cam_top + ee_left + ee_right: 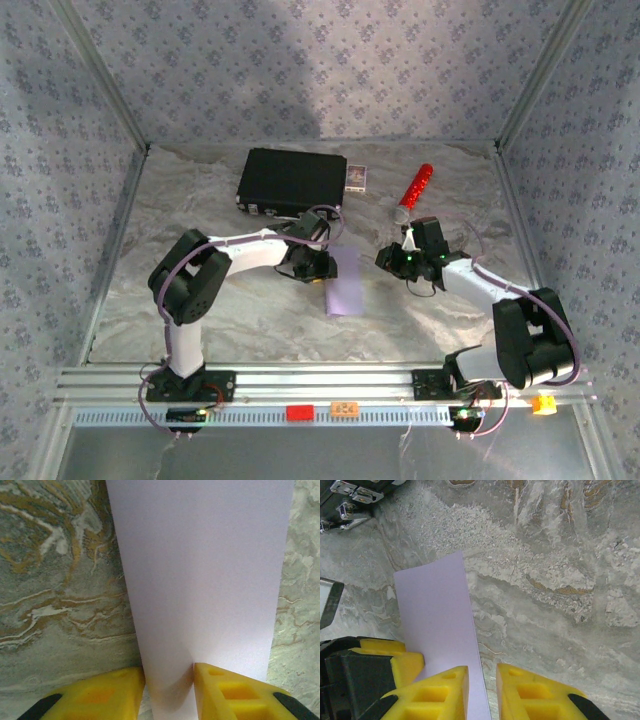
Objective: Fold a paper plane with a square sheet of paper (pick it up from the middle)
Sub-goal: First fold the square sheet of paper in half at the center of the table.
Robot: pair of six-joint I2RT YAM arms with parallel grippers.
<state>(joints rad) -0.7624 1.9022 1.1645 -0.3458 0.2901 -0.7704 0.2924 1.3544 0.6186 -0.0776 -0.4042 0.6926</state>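
two grippers: both at the same lilac strip, mid-table
paper location: the square sheet of paper (346, 285) lies on the table (250, 310) between the two wrists, on the near side of the black case (292, 180) and apart from it
paper shape: a long narrow rectangle, not a square; judged already folded once along its length
long axis: runs near-to-far, from the arm bases toward the black case, slightly tilted
pointing: one short end faces the case, the other the bases; no pointed nose yet, so no real heading
left gripper (168, 675): jaws part-way apart with the strip running up through the gap; one of the yellow fingers (235, 695) sits over the paper, the other stands at its long edge; cannot tell if it is truly clamped
why left is there: judged to be pinning or pinching one end so the strip stays put
right gripper (482, 677): jaws narrow, with a slim gap; the strip's long edge runs toward that gap; nothing seen gripped, contact unclear
why right is there: judged lined up on the free long edge, to lift or press it while the other side is anchored
stage: early, judged; the nose folds are not yet made
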